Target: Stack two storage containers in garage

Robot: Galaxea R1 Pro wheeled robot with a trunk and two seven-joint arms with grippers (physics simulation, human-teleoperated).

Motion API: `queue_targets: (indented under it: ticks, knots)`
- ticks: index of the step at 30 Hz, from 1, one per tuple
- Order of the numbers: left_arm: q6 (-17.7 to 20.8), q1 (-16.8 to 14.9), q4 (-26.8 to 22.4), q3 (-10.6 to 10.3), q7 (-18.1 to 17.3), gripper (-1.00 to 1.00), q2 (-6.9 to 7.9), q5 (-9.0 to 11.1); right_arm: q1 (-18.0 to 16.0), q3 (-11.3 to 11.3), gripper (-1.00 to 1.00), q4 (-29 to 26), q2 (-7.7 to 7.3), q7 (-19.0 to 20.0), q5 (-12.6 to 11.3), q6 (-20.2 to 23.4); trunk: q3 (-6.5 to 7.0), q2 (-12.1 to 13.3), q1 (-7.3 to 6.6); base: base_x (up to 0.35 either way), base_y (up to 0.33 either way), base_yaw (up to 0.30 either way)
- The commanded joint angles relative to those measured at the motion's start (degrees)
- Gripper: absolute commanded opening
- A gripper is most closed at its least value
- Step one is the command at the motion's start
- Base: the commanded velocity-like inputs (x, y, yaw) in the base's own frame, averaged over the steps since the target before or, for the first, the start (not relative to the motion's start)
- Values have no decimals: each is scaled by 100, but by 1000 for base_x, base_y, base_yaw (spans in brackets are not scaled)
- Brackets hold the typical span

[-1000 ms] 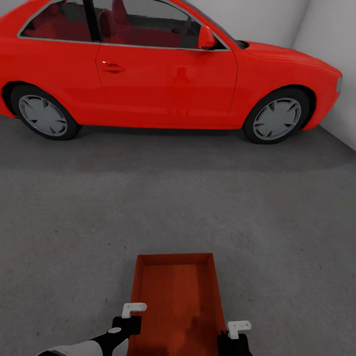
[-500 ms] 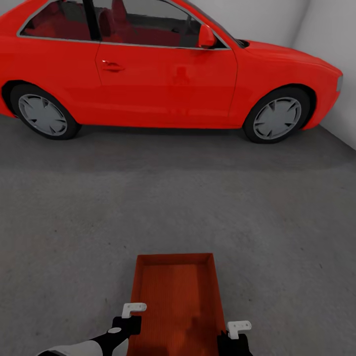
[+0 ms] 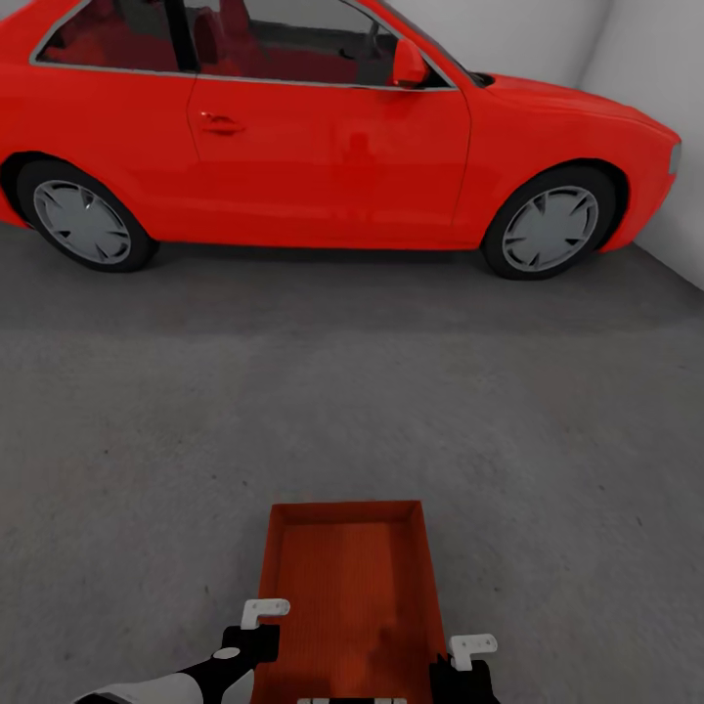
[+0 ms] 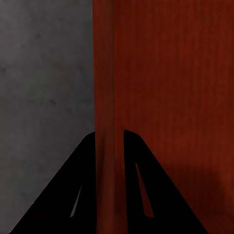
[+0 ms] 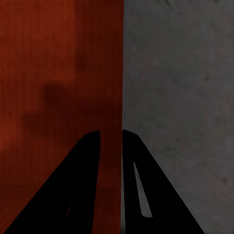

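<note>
One orange-red storage container (image 3: 347, 587) sits low in front of me in the head view, open top up and ribbed bottom showing. My left gripper (image 3: 256, 638) is shut on its left long wall and my right gripper (image 3: 460, 669) on its right long wall. In the left wrist view the dark fingers (image 4: 83, 185) straddle the container's (image 4: 170, 87) wall. The right wrist view shows the same, with fingers (image 5: 146, 185) on either side of the container's (image 5: 58, 73) edge. Dark grey concrete floor (image 3: 391, 411) of the garage lies under and around it.
A red two-door car (image 3: 323, 137) stands side-on across the far end of the floor. White walls (image 3: 655, 98) close the room behind it and at the right. A wide stretch of concrete lies between the container and the car.
The whole head view has shifted a little, with the car sitting slightly higher in the picture. The container and both grippers keep their places in the view.
</note>
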Motion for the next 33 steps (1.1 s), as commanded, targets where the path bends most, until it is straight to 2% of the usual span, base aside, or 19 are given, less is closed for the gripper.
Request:
queue_targets:
  ticks: [1,18,33]
  knots:
    - [-26,-9,-146,122,-99,-100,-258,-88,0,-8,-100,22,0,-30,-20,-15,-22,-43,22,0,0,0]
    - [-26,-9,-146,122,-99,-100,-258,-88,0,-8,-100,22,0,-30,-20,-15,-327,-725,395,0,0,0]
    - [-26,-9,-146,122,-99,-100,-258,-88,0,-6,-100,22,0,-30,-20,-15,-345,-765,417,0,0,0]
